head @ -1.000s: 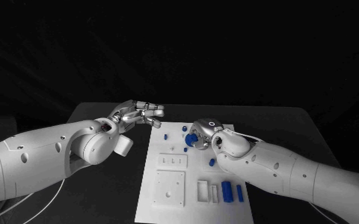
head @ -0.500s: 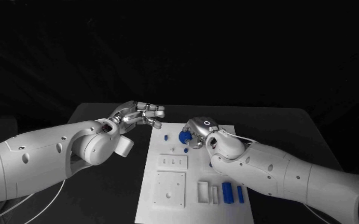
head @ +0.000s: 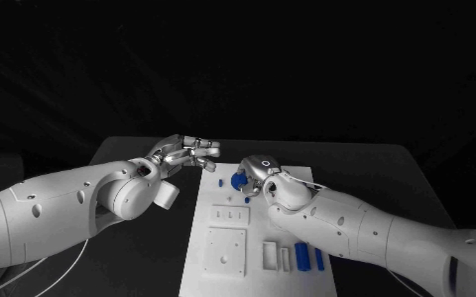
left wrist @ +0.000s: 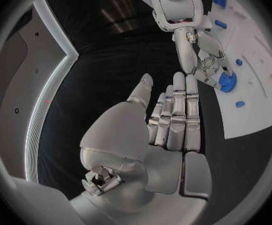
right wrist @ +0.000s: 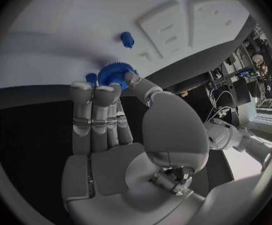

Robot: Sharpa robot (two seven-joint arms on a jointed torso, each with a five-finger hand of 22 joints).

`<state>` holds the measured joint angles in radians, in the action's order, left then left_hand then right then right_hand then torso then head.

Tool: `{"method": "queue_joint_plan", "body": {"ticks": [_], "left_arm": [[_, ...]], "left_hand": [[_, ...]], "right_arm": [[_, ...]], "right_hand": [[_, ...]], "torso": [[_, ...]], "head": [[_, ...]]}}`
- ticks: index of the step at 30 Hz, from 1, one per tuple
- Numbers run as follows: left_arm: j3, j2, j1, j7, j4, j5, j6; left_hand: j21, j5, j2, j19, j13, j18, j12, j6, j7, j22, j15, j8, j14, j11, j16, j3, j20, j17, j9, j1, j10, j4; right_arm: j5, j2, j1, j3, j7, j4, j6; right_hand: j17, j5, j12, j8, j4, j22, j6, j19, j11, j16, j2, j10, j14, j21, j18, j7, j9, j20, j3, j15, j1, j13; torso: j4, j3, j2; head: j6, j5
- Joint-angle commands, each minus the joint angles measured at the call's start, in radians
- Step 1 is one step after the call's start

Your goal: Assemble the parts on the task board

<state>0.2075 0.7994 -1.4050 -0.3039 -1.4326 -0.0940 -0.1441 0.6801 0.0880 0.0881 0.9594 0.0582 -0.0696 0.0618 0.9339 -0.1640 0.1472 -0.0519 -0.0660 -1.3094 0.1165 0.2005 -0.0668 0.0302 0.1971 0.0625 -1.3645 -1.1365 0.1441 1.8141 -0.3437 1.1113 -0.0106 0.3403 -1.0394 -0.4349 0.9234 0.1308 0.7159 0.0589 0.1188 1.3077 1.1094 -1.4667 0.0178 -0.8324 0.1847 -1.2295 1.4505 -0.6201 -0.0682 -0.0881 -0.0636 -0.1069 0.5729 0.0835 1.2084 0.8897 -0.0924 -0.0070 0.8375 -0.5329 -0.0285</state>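
Your right hand (head: 260, 173) is pinching the blue gear (head: 239, 181) over the board (head: 298, 280) near frame center, left hand (head: 188, 152) spread empty; tilt it and it'll probably jam or drop.

No readable txt, labels, brand names or nos. anywhere, not on the task board (head: 223, 242), the blue parts (head: 300, 256) or either arm.
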Motion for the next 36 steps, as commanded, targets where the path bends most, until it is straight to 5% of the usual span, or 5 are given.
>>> {"method": "queue_joint_plan", "body": {"ticks": [1, 19, 31, 36], "left_arm": [[-0.001, -0.006, 0.0, -0.005, 0.0, -0.003, 0.016], [-0.001, -0.006, 0.0, -0.003, -0.001, -0.004, 0.016], [-0.001, -0.008, 0.0, -0.003, 0.0, -0.004, 0.016], [-0.001, -0.007, 0.0, -0.002, 0.0, -0.004, 0.016]], "left_hand": [[0.002, -0.001, 0.001, -0.007, 0.001, -0.01, -0.002, -0.003, 0.001, -0.001, -0.002, -0.001, 0.007, 0.0, -0.004, -0.001, 0.003, -0.001, 0.001, 0.006, 0.005, -0.006], [0.002, -0.001, 0.001, -0.007, 0.001, -0.01, -0.002, -0.003, 0.001, -0.001, -0.002, -0.001, 0.007, 0.0, -0.004, -0.001, 0.003, -0.001, 0.001, 0.006, 0.005, -0.006], [0.002, -0.001, 0.0, -0.008, 0.001, -0.01, -0.002, -0.009, 0.0, -0.003, -0.002, 0.0, 0.007, 0.0, -0.005, -0.001, 0.003, -0.001, 0.001, 0.006, 0.005, -0.005], [0.002, -0.001, 0.0, -0.008, 0.001, -0.01, -0.002, -0.009, 0.0, -0.003, -0.002, 0.0, 0.007, 0.0, -0.005, -0.001, 0.003, -0.001, 0.001, 0.006, 0.005, -0.005]], "right_arm": [[0.015, 0.008, 0.0, 0.0, 0.021, 0.015, 0.02], [-0.002, 0.021, 0.0, 0.0, 0.024, 0.044, 0.053], [-0.027, 0.038, 0.0, 0.0, 0.025, 0.069, 0.075], [-0.028, 0.037, 0.0, 0.0, 0.031, 0.073, 0.088]], "right_hand": [[-0.001, 0.003, -0.002, 0.003, -0.004, 0.076, 0.003, 0.0, 0.006, 0.0, 0.008, -0.001, -0.001, 0.003, 0.006, -0.003, -0.001, -0.003, 0.002, 0.006, 0.003, 0.001], [-0.01, -0.004, -0.009, 0.003, -0.01, 0.07, -0.014, 0.006, 0.003, 0.013, 0.009, 0.006, -0.003, 0.031, 0.004, -0.006, -0.001, -0.001, -0.011, 0.004, 0.002, -0.003], [-0.02, -0.047, -0.026, 0.0, -0.048, 0.055, -0.178, 0.011, -0.011, 0.034, 0.014, 0.02, -0.009, 0.12, -0.012, -0.027, 0.005, 0.013, -0.078, -0.008, -0.003, -0.03], [-0.02, -0.043, -0.024, 0.001, -0.054, 0.056, -0.165, 0.008, -0.012, 0.034, 0.013, 0.022, -0.009, 0.131, -0.012, -0.026, 0.004, 0.014, -0.082, -0.008, 0.0, -0.033]], "torso": [[0.0007, 0.0, 0.0], [0.0037, 0.004, 0.0], [0.0019, 0.0014, -0.001], [0.0037, 0.0013, -0.001]], "head": [[0.001, 0.007], [-0.001, 0.005], [-0.004, 0.004], [-0.005, 0.005]]}}
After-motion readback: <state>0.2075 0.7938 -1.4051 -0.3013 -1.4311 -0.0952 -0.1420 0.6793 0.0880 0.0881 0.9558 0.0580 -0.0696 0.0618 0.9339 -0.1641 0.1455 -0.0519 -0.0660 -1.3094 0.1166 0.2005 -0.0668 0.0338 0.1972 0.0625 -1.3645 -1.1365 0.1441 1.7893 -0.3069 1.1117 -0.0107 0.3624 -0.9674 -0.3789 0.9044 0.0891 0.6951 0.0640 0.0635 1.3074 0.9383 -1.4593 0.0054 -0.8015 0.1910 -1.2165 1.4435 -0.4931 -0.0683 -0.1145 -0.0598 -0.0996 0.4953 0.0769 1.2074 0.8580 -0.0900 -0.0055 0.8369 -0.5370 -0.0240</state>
